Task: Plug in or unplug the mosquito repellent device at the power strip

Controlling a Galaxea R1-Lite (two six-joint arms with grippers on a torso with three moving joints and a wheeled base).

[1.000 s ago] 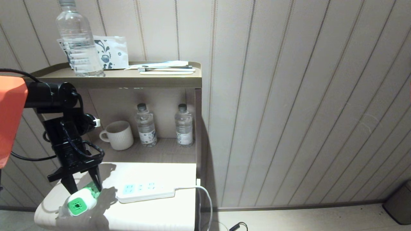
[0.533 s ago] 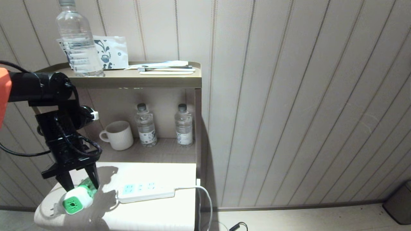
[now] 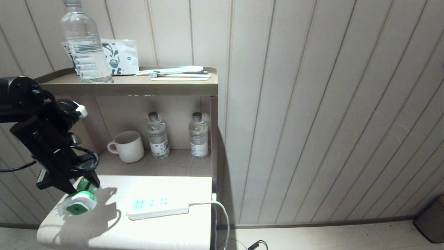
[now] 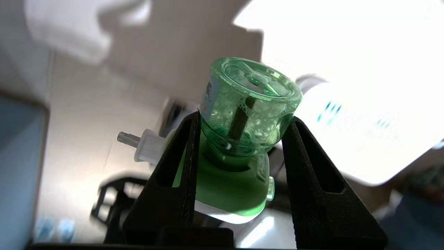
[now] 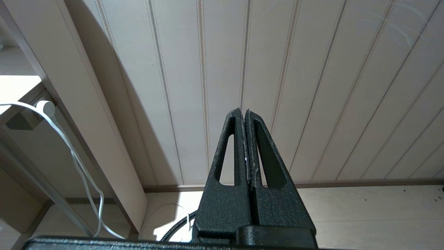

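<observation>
My left gripper (image 3: 80, 186) is clamped on the mosquito repellent device (image 3: 77, 202), jaws part-way apart with the bottle neck filling the gap. In the left wrist view both fingers (image 4: 180, 163) press the sides of the device (image 4: 242, 146) where the translucent green bottle meets the bright green head; the bottle base faces the camera, a dark wick shows inside, and one metal prong on a white stub sticks out sideways past a finger. Head view gives none of that, but it does give placement: the device is off the power strip (image 3: 158, 207), unplugged, held well to the left of the strip's socket end over the left part of the white tabletop (image 3: 145, 232); I cannot tell if its head touches the top. The strip lies flat on the same top, cable (image 3: 222, 217) leaving its right end and dropping over the edge. In the left wrist view the strip is only a bright blur with blue marks beside the bottle. My right gripper (image 5: 244, 114) is out of the head view; its wrist view shows the fingers pressed together, holding nothing, pointed at the panelled wall (image 5: 312, 86) to the right of the strip. Behind the strip a shelf holds a mug (image 3: 129, 146) and two small water bottles (image 3: 158, 135).
</observation>
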